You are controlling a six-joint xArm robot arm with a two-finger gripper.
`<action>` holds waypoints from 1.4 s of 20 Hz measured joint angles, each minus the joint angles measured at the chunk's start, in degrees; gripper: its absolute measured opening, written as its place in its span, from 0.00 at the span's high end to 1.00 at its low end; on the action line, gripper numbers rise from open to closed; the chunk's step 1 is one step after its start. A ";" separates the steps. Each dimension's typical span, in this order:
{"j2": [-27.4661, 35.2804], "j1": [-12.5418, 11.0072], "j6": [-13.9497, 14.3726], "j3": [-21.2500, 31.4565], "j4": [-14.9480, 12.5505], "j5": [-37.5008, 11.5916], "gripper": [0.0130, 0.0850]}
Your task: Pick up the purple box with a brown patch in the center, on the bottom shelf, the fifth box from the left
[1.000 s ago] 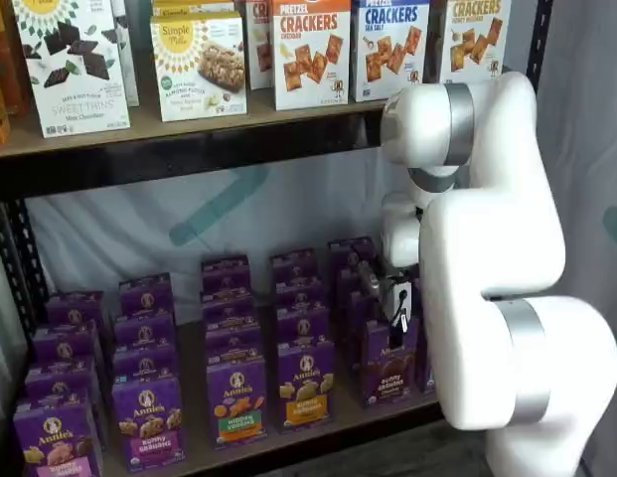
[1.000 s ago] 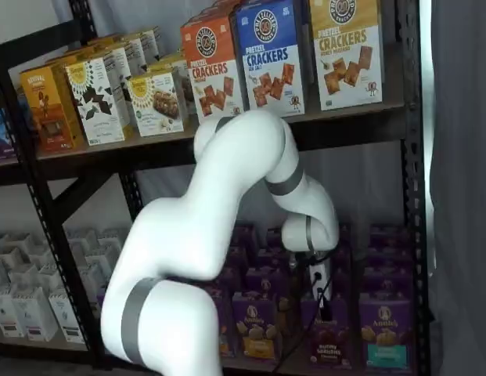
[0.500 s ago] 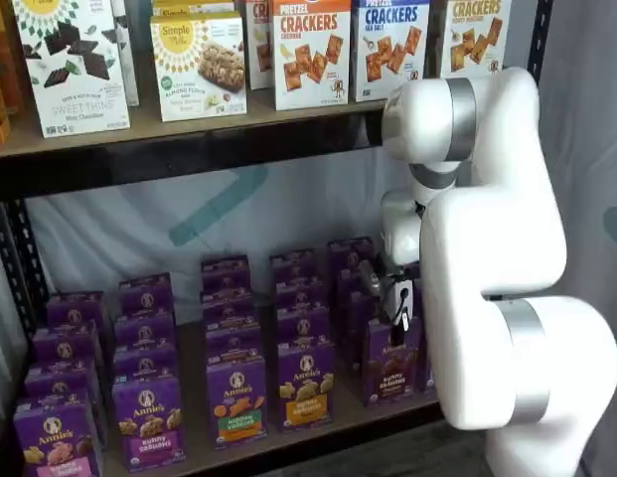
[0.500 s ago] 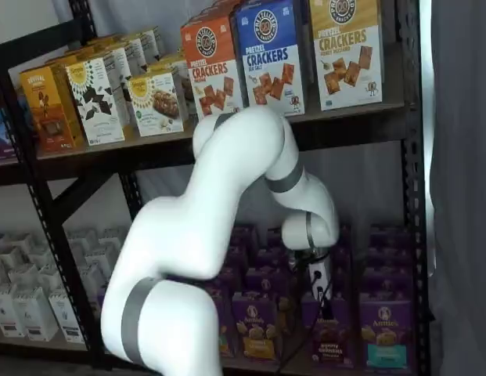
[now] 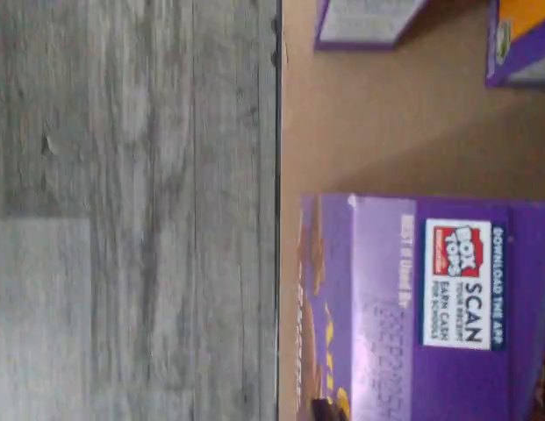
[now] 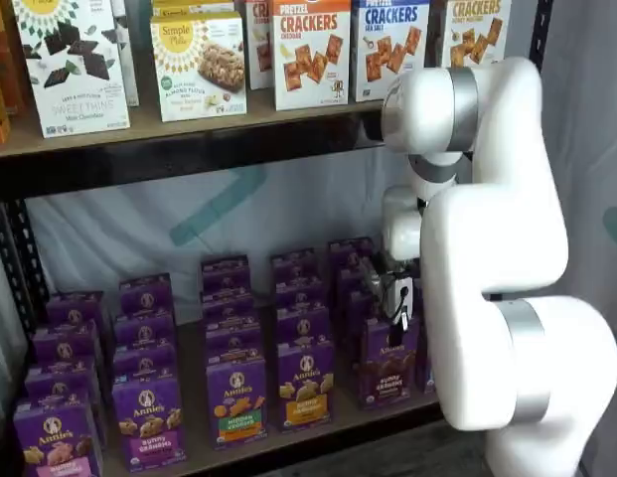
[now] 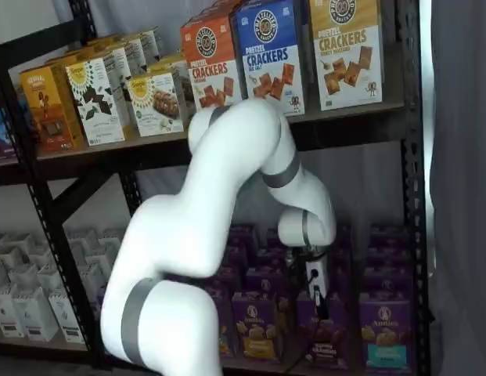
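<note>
You see the gripper (image 6: 399, 320) low in the right half of a shelf view, its black fingers clamped on the top of the purple box (image 6: 390, 362), the Annie's carton with the dark brown "Bunny Grahams" band. That carton sits at the front of its row on the bottom shelf (image 6: 288, 432), just right of a purple box with an orange band (image 6: 306, 384). In the other fixed camera you find the same grip at lower centre right: the gripper (image 7: 319, 304) is closed on the purple box (image 7: 324, 333), with a purple box with a green band (image 7: 383, 331) to its right and a cable hanging beside the fingers.

The white arm (image 6: 497, 248) fills the right side of the frame, covering part of the upper board, where pretzel cracker boxes (image 6: 310, 52) stand.

In the wrist view you look along the purple box's top flap (image 5: 430, 307), its white "Box Tops" label readable, with the brown shelf board (image 5: 386, 123) beside it and the grey floor (image 5: 132, 210) beyond the shelf's dark edge.
</note>
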 joint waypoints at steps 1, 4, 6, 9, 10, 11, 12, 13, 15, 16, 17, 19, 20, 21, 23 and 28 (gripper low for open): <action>-0.67 0.18 -1.87 0.59 2.32 0.80 0.78; -3.01 0.65 -2.67 3.45 3.72 1.53 0.78; -4.57 0.95 -2.45 6.14 3.79 -0.23 0.78; -7.09 1.46 -2.69 9.97 4.59 -1.67 0.78; -7.91 1.63 -3.07 11.20 5.17 -1.99 0.78; -8.85 1.80 -3.44 12.61 5.76 -2.38 0.78; -9.70 1.95 -3.59 13.89 6.07 -2.76 0.78; -10.59 2.07 -3.53 15.28 6.13 -3.17 0.78; -12.41 2.24 -2.98 18.07 5.71 -3.87 0.78; -13.34 2.29 -2.82 19.56 5.59 -4.32 0.78; -14.24 2.33 -2.77 21.09 5.55 -4.96 0.78; -16.29 2.39 -3.02 24.39 5.85 -6.26 0.78; -17.37 2.41 -3.29 26.03 6.14 -6.86 0.78; -18.15 2.42 -3.43 27.16 6.28 -7.15 0.78; -20.37 2.45 -3.61 30.29 6.50 -7.82 0.78; -26.20 2.51 0.78 37.87 2.00 -9.31 0.78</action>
